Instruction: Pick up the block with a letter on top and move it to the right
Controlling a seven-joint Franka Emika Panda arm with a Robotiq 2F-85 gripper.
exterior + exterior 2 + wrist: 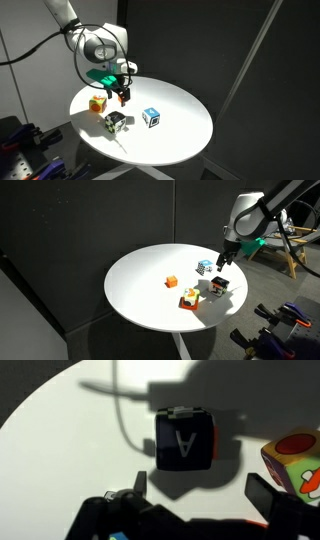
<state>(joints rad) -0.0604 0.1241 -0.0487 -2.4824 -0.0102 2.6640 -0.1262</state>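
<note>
The block with a letter on top (185,440) shows a white "A" on a shadowed top face in the wrist view. It stands on the round white table (170,140) and shows in both exterior views (116,122) (219,284). My gripper (200,488) is open and empty. It hovers above the block, which lies just beyond the gap between the fingers. The gripper also shows in both exterior views (123,99) (222,266).
A yellow-and-red cube (297,460) sits close beside the letter block, also in both exterior views (97,103) (189,299). A blue-and-white cube (151,117) (204,267) stands nearby. A small orange piece (171,281) lies toward the table's middle.
</note>
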